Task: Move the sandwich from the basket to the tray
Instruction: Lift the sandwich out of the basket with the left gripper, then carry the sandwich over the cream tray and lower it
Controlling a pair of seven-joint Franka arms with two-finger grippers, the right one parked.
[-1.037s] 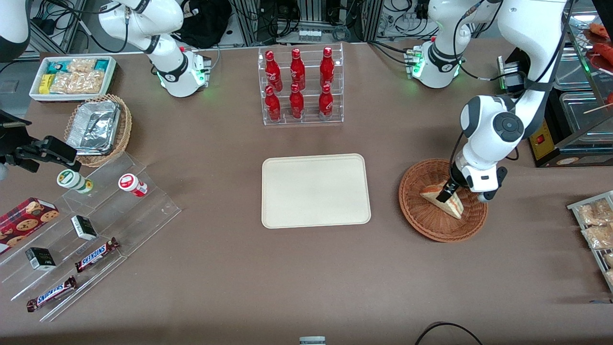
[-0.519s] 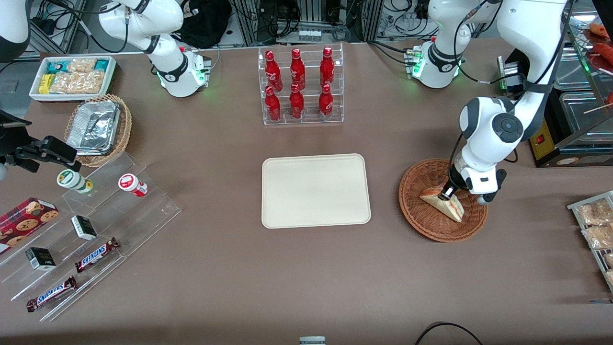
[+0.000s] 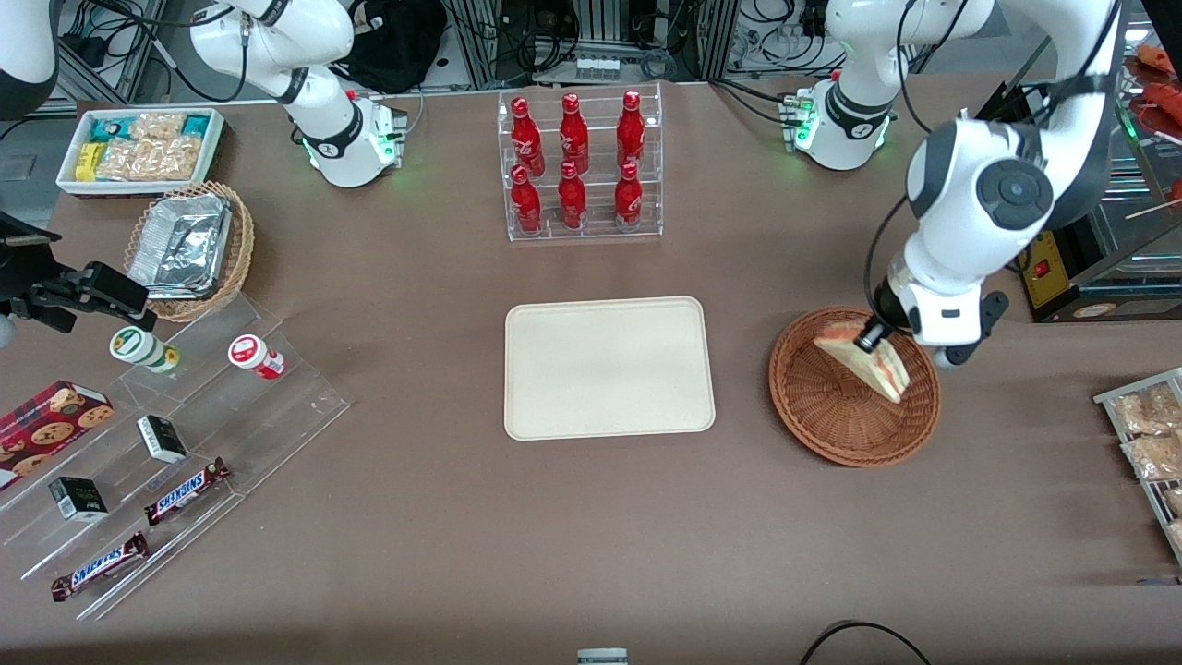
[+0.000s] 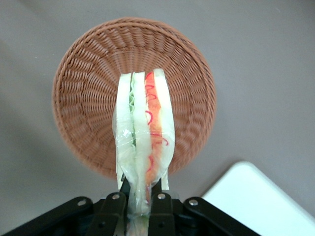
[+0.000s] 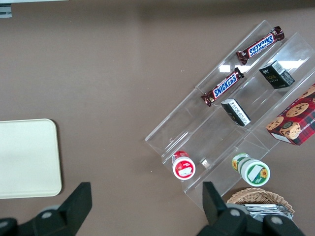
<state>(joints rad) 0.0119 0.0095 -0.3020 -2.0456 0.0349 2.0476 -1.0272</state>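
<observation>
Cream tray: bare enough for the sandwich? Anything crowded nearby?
The flat cream-white rectangular tray is wholly bare. The gripper holds the triangular white-bread sandwich above the round reddish-brown wicker basket. Crowding: clear rack of red bottles, farther from the camera.

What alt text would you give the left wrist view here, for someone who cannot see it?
The gripper is shut on the sandwich, holding it edge-on above the round reddish-brown basket, with white bread and green and orange-red filling showing. The basket sits on the brown table, with a corner of the cream tray beside it.
</observation>
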